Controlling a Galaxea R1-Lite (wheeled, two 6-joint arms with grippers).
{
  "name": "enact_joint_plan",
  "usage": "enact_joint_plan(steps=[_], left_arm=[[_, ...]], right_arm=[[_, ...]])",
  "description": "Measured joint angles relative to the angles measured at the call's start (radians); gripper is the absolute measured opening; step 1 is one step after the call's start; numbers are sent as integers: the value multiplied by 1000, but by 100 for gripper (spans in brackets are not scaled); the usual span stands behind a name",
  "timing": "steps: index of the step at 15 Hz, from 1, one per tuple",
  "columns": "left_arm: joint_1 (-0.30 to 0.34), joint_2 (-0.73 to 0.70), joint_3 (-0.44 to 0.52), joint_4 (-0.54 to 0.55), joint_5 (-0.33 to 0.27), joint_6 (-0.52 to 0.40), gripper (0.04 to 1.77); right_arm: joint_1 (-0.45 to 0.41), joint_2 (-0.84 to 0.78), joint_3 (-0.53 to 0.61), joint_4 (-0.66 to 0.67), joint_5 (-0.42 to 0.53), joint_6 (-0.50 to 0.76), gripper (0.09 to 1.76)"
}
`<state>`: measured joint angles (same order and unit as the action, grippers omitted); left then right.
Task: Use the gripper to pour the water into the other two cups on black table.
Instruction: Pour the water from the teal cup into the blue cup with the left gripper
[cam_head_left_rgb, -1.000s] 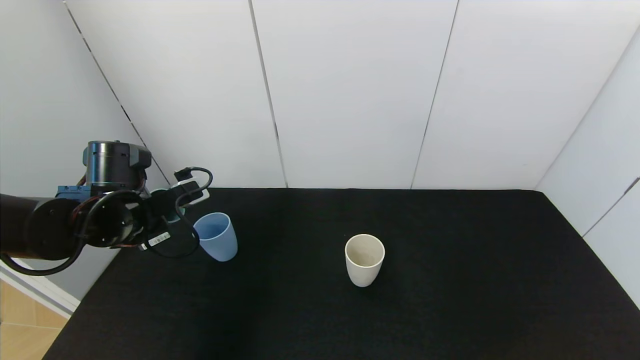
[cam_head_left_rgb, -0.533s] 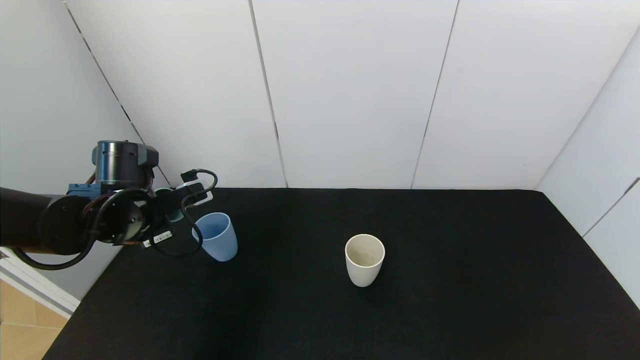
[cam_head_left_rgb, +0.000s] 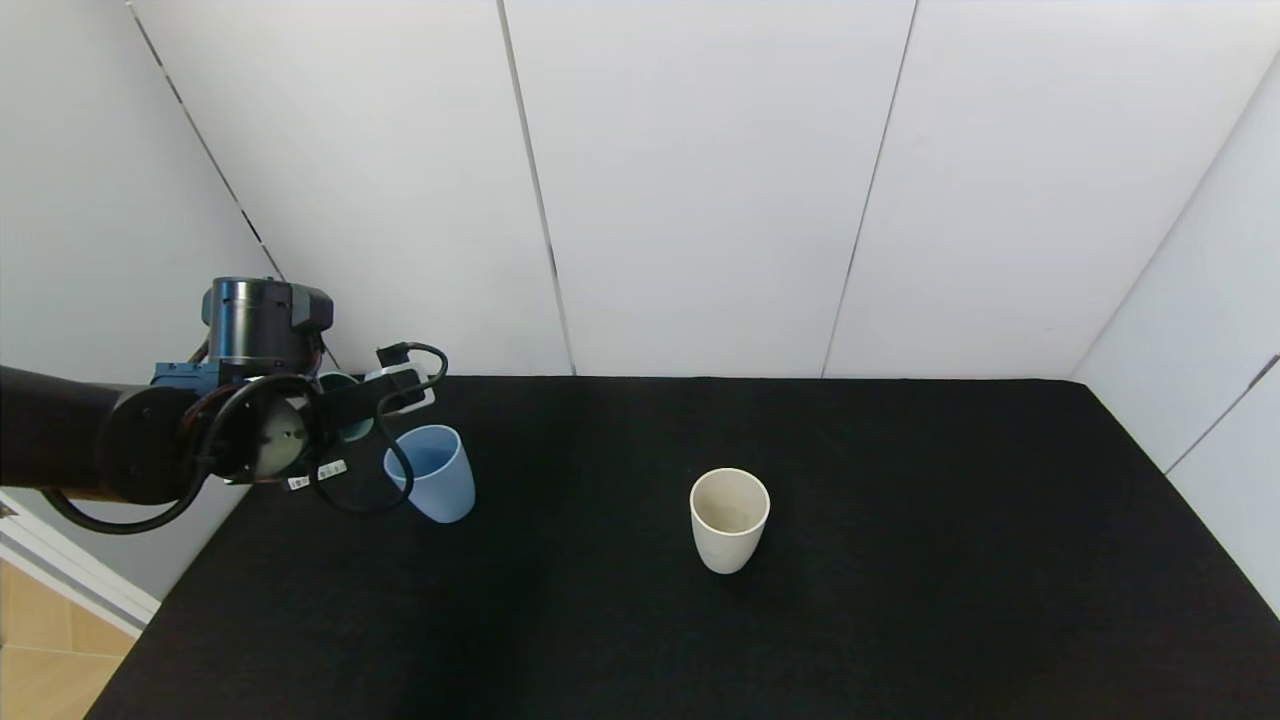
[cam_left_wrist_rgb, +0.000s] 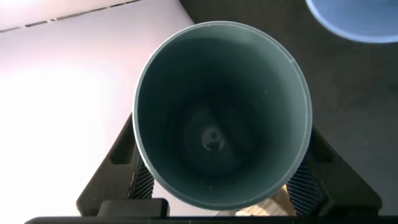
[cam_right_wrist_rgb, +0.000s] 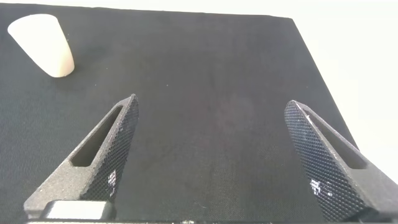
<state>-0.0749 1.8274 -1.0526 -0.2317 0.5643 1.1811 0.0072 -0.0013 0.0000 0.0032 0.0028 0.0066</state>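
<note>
My left gripper (cam_head_left_rgb: 350, 418) is shut on a teal-green tumbler (cam_head_left_rgb: 355, 431), held above the black table's (cam_head_left_rgb: 900, 560) far left corner, just left of the light blue cup (cam_head_left_rgb: 432, 473). In the left wrist view the teal tumbler (cam_left_wrist_rgb: 222, 118) fills the frame between the mesh fingers (cam_left_wrist_rgb: 142, 183), with a small glint at its bottom. The blue cup's rim (cam_left_wrist_rgb: 357, 18) shows beside it. The cream-white cup (cam_head_left_rgb: 729, 520) stands upright mid-table. My right gripper (cam_right_wrist_rgb: 214, 134) is open and empty well above the table (cam_right_wrist_rgb: 205, 74), with the cream cup (cam_right_wrist_rgb: 42, 45) farther off.
White wall panels (cam_head_left_rgb: 700, 180) close the table's far and right sides. The table's left edge drops to a wooden floor (cam_head_left_rgb: 40, 650). My right arm is out of the head view.
My left arm has shifted a little to the right, toward the blue cup, with the teal tumbler in its grip, and its wrist has turned. Both standing cups have not moved.
</note>
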Motion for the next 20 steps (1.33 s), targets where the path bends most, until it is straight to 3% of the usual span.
enact_joint_plan(steps=[9, 14, 20], left_arm=[[-39, 20, -27, -11, 95, 60, 116], [-40, 41, -27, -87, 99, 145, 116], [-45, 57, -29, -104, 123, 200, 116]], right_arm=[[0, 0, 0, 0, 0, 0, 171], [0, 0, 0, 0, 0, 0, 171], [0, 0, 0, 0, 0, 0, 171]])
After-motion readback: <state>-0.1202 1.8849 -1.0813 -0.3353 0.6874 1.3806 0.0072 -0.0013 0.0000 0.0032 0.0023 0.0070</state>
